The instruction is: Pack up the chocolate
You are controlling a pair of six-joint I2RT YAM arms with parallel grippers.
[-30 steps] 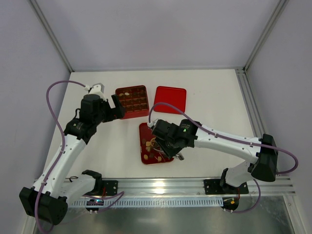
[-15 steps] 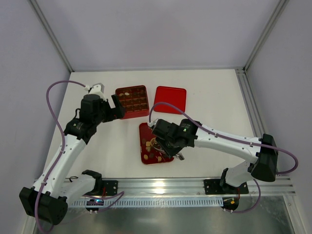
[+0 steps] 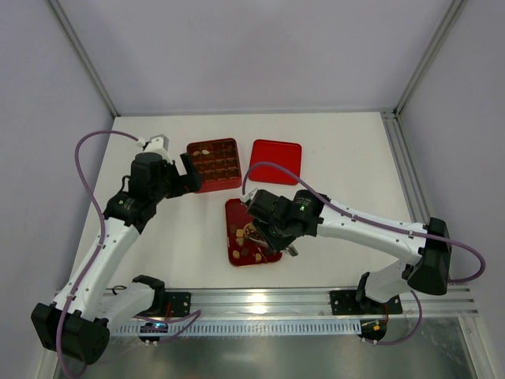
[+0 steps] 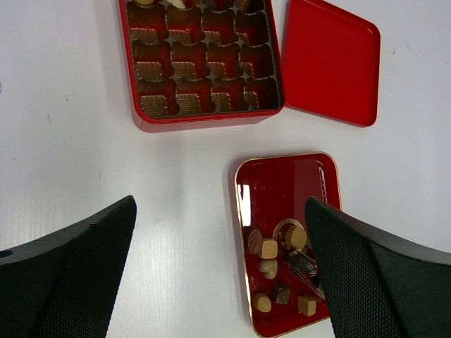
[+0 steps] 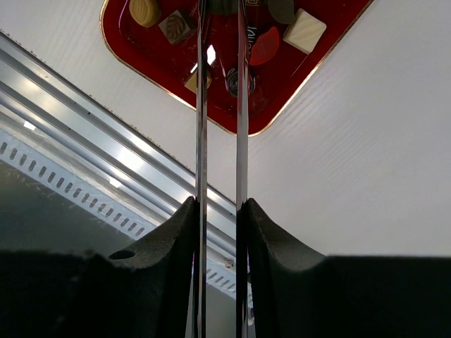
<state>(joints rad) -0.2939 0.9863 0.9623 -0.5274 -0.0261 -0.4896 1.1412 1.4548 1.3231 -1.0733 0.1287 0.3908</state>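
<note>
White table [image 3: 347, 158]. Red compartmented box [image 3: 214, 166] left of centre, flat lid [image 3: 275, 161] just beside it on the right. Small red tray [image 4: 282, 183] nearer the arms. Left gripper [image 4: 220, 211] spread wide, holding nothing. Right gripper [image 5: 220, 10]: thin fingers nearly together over the tray; whether they grip anything cannot be told. Chocolate [image 4: 268, 248] mostly in the tray, a few pieces in the box's far row.

The top camera looked steeply down from above and behind the arm bases, far enough off to hold the whole white bench [image 3: 347, 158]. The left wrist camera looked down from high up, between 2 black textured fingers [image 4: 70, 274]. The right wrist camera sat close, sighting along 2 thin metal fingers [image 5: 201, 105]. All 3 views shared the gold-rimmed red rectangular tray [image 3: 234, 212] [image 4: 282, 190] [image 5: 282, 77].
</note>
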